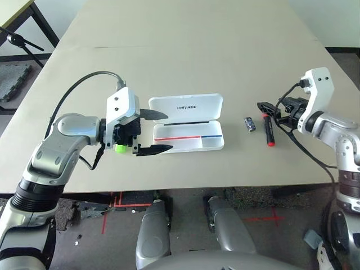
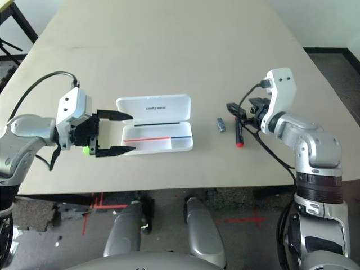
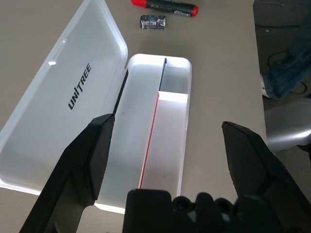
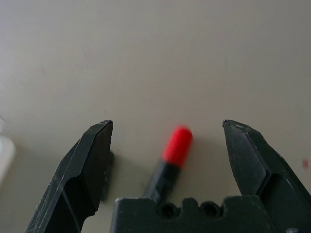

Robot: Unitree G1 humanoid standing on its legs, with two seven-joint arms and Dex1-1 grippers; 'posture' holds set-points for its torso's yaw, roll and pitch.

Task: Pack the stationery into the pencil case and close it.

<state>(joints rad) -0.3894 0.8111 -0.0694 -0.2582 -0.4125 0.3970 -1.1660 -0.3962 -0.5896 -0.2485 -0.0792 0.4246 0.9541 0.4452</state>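
highlighter (image 1: 120, 148): mostly hidden behind the left gripper (image 1: 155, 132), left of centre.
marker (image 4: 171, 158): blurred, its lower body hidden by the right gripper's (image 4: 167, 127) base.
small block (image 1: 250, 125): markings too small to read.

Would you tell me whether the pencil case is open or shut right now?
Open: the pencil case has its lettered lid folded back flat, exposing the empty striped tray.

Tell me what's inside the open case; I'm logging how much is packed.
Nothing packed that shows: the case holds only its red and blue stripes and a divider. The marker and block lie outside on the table. The left gripper covers the tray's near end.
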